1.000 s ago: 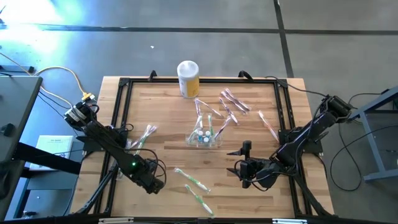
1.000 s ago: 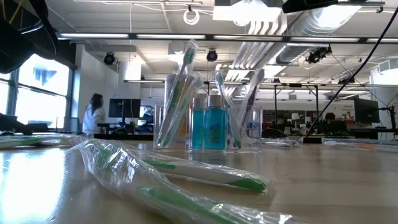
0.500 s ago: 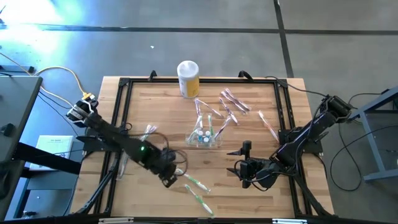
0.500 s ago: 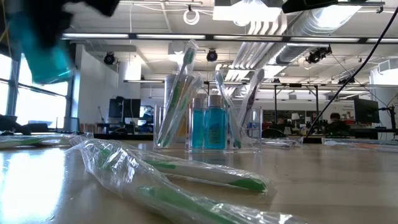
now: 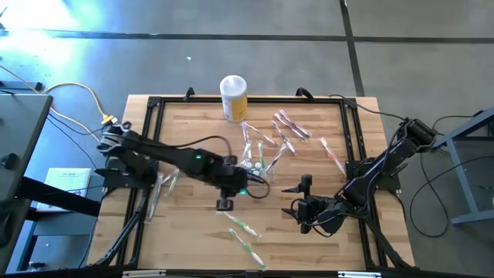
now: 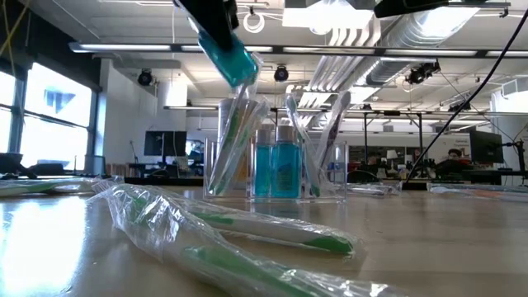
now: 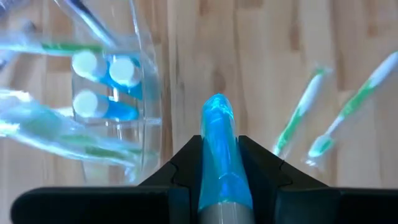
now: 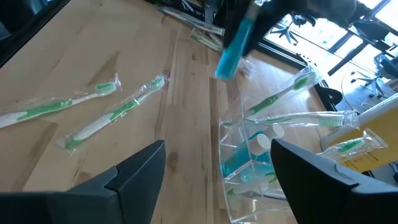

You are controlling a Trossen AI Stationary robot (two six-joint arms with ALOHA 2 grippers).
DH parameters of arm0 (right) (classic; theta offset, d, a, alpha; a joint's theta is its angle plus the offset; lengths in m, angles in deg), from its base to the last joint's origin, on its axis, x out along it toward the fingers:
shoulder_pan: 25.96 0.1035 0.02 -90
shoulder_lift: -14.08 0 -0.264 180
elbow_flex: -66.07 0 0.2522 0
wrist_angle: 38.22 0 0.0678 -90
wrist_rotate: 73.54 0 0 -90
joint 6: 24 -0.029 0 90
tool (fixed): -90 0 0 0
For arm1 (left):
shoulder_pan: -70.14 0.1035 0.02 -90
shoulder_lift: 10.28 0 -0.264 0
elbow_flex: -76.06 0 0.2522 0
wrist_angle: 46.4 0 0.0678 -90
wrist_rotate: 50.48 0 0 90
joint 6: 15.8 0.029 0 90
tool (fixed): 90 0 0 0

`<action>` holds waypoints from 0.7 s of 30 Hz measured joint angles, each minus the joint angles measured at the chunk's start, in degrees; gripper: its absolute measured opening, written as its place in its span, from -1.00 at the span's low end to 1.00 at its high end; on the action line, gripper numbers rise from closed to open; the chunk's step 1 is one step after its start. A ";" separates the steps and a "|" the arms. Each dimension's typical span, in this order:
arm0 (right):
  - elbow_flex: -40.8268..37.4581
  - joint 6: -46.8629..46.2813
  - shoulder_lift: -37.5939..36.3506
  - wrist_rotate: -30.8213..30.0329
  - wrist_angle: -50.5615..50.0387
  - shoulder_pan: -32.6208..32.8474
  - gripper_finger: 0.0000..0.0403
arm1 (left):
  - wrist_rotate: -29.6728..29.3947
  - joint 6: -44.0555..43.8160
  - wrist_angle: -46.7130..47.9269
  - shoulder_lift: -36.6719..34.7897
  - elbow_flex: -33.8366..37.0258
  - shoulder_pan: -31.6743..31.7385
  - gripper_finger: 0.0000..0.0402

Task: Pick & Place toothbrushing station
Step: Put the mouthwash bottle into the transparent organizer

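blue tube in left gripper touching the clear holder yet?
Apart. In the right wrist view the blue tube, clamped in the left gripper, hangs in the air, with bare table between it and the clear holder.

left claw point(image 7: 219, 163): blue tube's upper end hidden btwn fingers | low view: arm cut off at top

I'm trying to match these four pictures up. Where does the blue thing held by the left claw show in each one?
High view: hidden under the left claw.
Low view: blue tube, upper left of centre.
Left wrist view: tube at bottom centre.
Right wrist view: tube, top centre.
Shared landmark: the clear holder.
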 joint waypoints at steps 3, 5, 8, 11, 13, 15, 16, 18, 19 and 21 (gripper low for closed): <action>0.00 0.00 0.00 0.00 -0.22 0.00 0.40 | 2.19 -0.86 2.16 4.96 -4.88 2.73 -0.63; 0.00 0.00 0.00 -0.02 -0.24 0.00 0.40 | 2.89 -1.33 6.49 8.02 -8.49 4.50 -0.63; 0.00 -0.05 0.00 0.00 -0.56 0.00 0.40 | 2.86 -0.06 11.90 12.03 -13.85 6.27 -0.63; 0.00 -1.08 0.00 0.00 -1.49 0.00 0.40 | 3.23 1.72 15.06 14.87 -18.37 7.09 -0.63; 0.00 -1.56 0.00 0.02 -2.06 0.00 0.40 | 3.39 3.51 16.61 16.16 -20.57 7.49 -0.63; -0.01 -1.56 0.00 0.02 -2.47 0.00 0.40 | 3.79 5.26 17.34 16.95 -21.82 7.84 -0.63; 0.00 -1.62 0.00 0.02 -2.38 0.00 0.40 | 4.17 5.85 17.43 17.43 -22.29 7.96 -0.63; 0.00 -1.62 0.00 0.00 -2.45 0.00 0.40 | 4.36 6.44 17.68 18.05 -22.90 8.48 -0.63; 0.00 -1.62 0.00 0.00 -2.45 0.00 0.40 | 4.36 6.72 18.34 18.14 -22.89 8.51 -0.63; 0.00 -1.62 0.00 0.01 -2.46 0.00 0.40 | 4.19 7.88 18.29 18.11 -22.82 8.73 -0.63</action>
